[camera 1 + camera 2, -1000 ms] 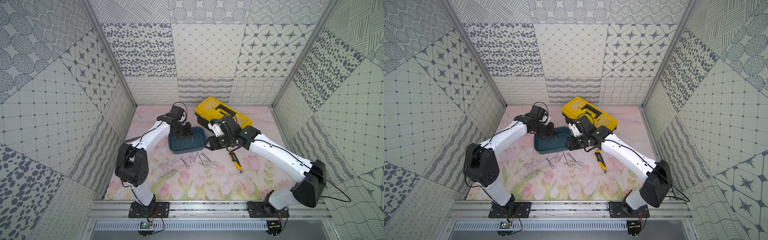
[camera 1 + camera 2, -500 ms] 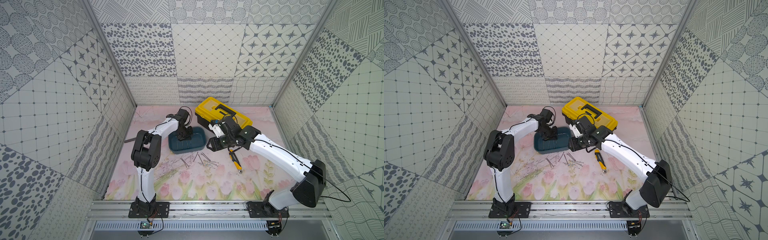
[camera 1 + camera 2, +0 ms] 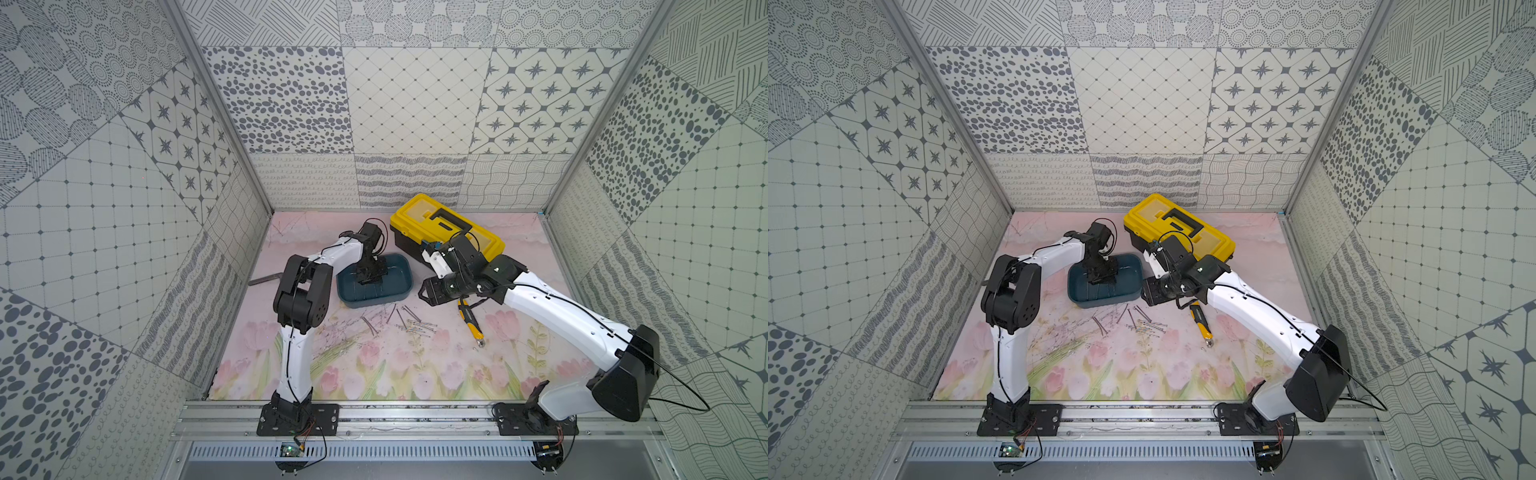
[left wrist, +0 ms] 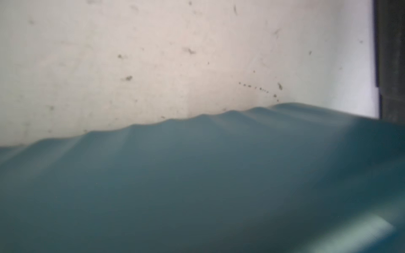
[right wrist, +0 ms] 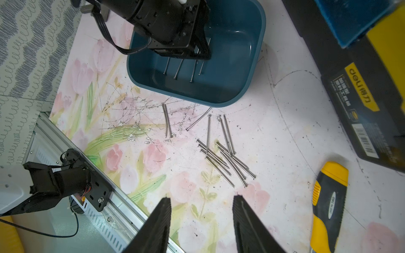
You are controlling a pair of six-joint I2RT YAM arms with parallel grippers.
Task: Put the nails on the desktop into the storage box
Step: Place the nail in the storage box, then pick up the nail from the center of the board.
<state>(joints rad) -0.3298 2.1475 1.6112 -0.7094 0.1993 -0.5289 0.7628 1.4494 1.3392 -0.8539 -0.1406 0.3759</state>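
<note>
Nails [image 5: 230,156] mostly lie loose on the desktop [image 5: 285,131], just beside the storage box [image 5: 197,96]; four more [image 5: 178,69] show inside it.
The left gripper [image 5: 186,52] sits low in the box with jaws closed, probably so nothing bounces out, though whether it pinches those four is unclear. The right gripper [image 5: 201,197] hovers over the pile, parted and empty, seemingly lining up a pick.

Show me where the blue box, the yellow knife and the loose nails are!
blue box [image 5: 232,65]: right wrist view, bare inside floor.
yellow knife [image 5: 327,197]: right wrist view, black grip.
loose nails [image 5: 228,161]: right wrist view, middle of the pile.
</note>
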